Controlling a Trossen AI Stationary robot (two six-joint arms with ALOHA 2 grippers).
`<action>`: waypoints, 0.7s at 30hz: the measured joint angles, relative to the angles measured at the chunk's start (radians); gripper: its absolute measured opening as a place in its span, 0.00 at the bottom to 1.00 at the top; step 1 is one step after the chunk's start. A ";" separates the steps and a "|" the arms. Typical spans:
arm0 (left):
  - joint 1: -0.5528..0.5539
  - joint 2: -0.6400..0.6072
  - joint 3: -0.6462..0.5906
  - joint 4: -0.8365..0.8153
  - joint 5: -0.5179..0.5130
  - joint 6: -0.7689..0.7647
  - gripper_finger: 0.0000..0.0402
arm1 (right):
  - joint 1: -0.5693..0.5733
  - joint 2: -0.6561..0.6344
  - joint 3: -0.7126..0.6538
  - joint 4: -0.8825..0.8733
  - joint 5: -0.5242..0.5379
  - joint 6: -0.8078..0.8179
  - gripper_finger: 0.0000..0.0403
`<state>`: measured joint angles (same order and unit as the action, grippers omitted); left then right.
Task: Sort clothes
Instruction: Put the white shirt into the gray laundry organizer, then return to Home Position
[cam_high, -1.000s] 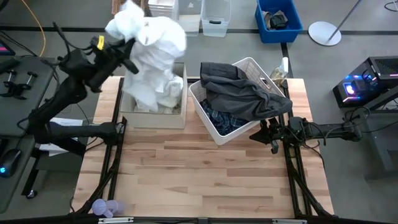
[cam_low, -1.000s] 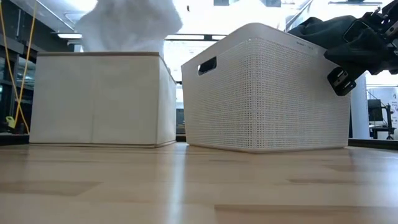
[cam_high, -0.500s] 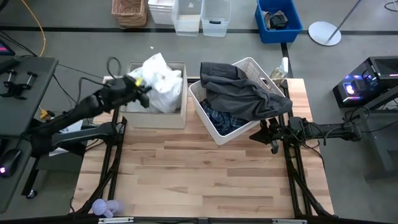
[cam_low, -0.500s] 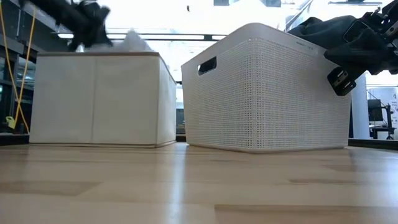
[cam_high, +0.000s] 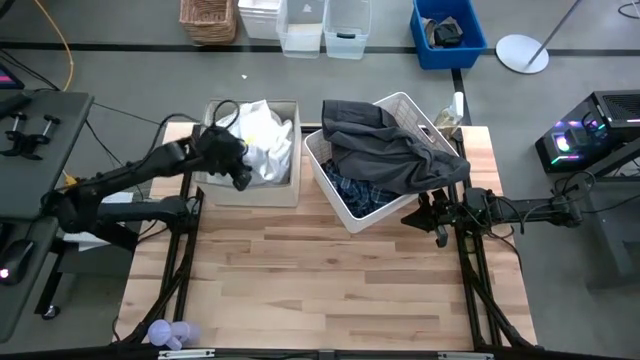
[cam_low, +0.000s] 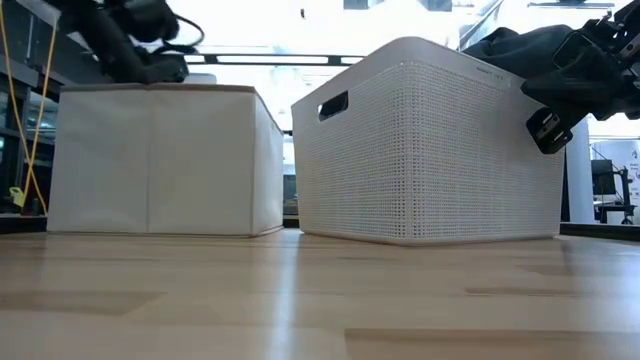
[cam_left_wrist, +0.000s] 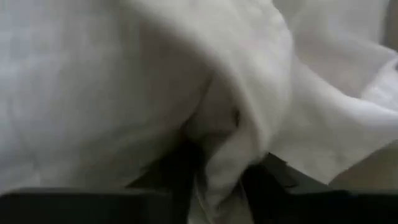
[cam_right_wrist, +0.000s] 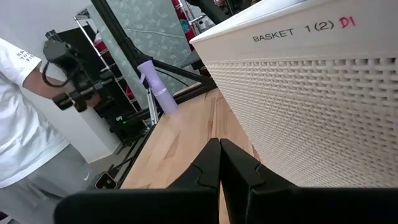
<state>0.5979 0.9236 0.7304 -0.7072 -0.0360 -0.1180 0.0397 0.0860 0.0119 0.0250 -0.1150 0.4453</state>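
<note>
STEP: left claw (cam_high: 240, 170) down in beige fabric bin (cam_high: 246, 190), pinching white garment (cam_high: 265, 140) | right claw (cam_right_wrist: 219, 163) clenched empty beside white basket (cam_high: 345, 205) | NEXT: likely let go, lift clear

A robotics lab: wooden desk (cam_high: 320, 290) on a metal frame, storage bins (cam_high: 447, 32) on grey floor, glowing electronics (cam_high: 567, 141)

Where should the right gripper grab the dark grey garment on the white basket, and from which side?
Probably the loose fold of the dark grey garment that spills over the white basket rim on the right arm's side. Come from above and the right: that hanging edge is nearest the right gripper and clear of the plaid shirt.
</note>
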 joint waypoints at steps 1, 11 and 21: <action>0.004 0.022 0.034 -0.032 -0.001 0.005 0.31 | 0.000 0.000 0.000 0.000 0.000 0.000 0.00; 0.006 0.082 0.439 -0.269 0.002 0.036 0.60 | 0.000 0.000 0.000 0.000 0.000 0.000 0.00; -0.037 0.005 0.538 -0.439 0.163 0.001 0.62 | 0.000 0.000 0.000 0.000 0.000 0.000 0.00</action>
<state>0.5606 0.9288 1.2689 -1.1464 0.1274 -0.1165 0.0397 0.0860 0.0120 0.0250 -0.1150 0.4452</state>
